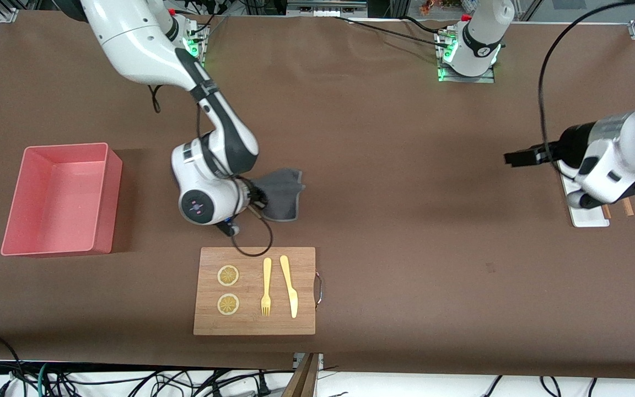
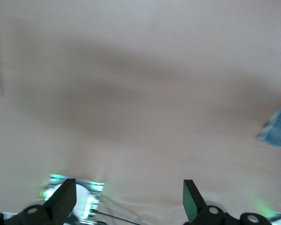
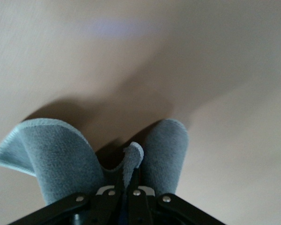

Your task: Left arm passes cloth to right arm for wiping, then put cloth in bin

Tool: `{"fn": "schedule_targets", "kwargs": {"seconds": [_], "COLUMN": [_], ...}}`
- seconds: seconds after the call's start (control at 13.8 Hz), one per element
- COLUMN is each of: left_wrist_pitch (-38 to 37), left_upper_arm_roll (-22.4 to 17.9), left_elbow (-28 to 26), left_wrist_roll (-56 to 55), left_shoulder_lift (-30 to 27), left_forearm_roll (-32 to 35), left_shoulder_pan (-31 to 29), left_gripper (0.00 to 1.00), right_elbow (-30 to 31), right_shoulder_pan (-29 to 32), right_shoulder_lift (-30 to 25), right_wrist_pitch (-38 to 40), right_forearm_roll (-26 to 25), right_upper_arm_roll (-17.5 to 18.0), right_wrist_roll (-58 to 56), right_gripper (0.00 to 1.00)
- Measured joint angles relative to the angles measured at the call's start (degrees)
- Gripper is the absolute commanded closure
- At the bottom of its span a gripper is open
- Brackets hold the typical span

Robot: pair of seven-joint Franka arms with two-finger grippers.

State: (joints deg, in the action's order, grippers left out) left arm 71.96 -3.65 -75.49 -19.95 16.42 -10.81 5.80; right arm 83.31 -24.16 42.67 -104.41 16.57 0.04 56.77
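Pinching the cloth [image 1: 280, 193] — right end effector [image 1: 256, 199], near the bin [image 1: 105, 204].

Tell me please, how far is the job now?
The handover looks done: the right gripper has its jaws shut on the soft dark grey fabric cloth, above the brown table. The left gripper waits open at its own end, holding nothing. Wiping seems in hand. Left: dropping the cloth into the empty salmon-pink plastic bin.

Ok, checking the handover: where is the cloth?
The cloth is pinched in the right gripper mid-table, farther from the front camera than the wooden board.
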Motion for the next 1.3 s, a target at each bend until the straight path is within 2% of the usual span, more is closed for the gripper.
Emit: {"fn": "schedule_targets", "kwargs": {"seconds": [0.29,0.51,0.72,0.94,1.16,1.3], "left_wrist_pitch": [7.6,14.9,19.1,21.6,21.7,21.6], "left_upper_arm_roll": [0.7,2.3,3.3,2.9,2.8,2.7], "left_elbow": [-11.4,-19.1,-20.0,-19.2,-17.7,-16.1], "left_wrist_roll": [5.1,6.4,8.6,10.8,11.2,11.2], "left_shoulder_lift": [-7.6,-11.5,-12.5,-12.2,-12.0,-12.0], "left_forearm_roll": [4.6,11.5,13.9,13.7,11.5,11.1], "left_shoulder_pan": [0.2,0.4,0.6,0.1,-2.0,-2.8], "left_gripper": [0.0,0.0,0.0,0.0,0.0,0.0], "right_elbow": [0.0,-0.3,-0.3,-0.3,-0.2,-0.1], "right_shoulder_pan": [2.6,3.5,3.7,3.3,1.6,-0.6], "right_shoulder_lift": [-0.1,-0.6,-1.3,-1.6,-1.6,-1.3], "right_wrist_pitch": [6.1,9.6,10.4,10.4,9.9,7.9], "right_forearm_roll": [-0.2,-1.7,-4.6,-8.2,-7.2,-4.0], "right_upper_arm_roll": [-6.0,-10.8,-13.0,-13.0,-12.4,-11.9], "right_wrist_roll": [-14.2,-24.7,-31.1,-32.7,-31.5,-27.6], "right_gripper": [1.0,1.0,1.0,1.0,1.0,1.0]}}
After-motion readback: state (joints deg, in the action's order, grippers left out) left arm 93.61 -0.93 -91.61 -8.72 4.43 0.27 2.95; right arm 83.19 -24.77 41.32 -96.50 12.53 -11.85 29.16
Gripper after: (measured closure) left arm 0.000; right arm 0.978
